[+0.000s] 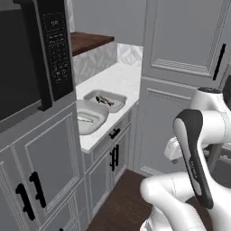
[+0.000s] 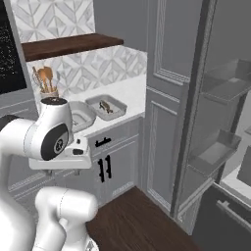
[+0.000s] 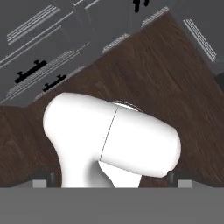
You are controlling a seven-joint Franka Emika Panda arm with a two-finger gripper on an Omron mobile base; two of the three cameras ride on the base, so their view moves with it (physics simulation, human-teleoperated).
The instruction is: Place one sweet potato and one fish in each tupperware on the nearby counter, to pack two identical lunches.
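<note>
**Hand tucked low, both tubs holding fish only**

Hand (image 3: 112, 177) pointed down at dark wood floor (image 3: 166, 65); tips far apart, nothing held. Out on counter (image 1: 118, 77): rectangular tupperware (image 1: 118, 106) holding dark fish (image 1: 104, 100), rounder tupperware (image 1: 100, 122) just beside it holding pale fish (image 1: 85, 119). Sweet potatoes unlocated. Risk: long reach clipping tub rims, shifting either container.

Base views flank arm, both facing counter (image 1: 118, 77) from afar; hand view faces floor (image 3: 175, 74).
</note>
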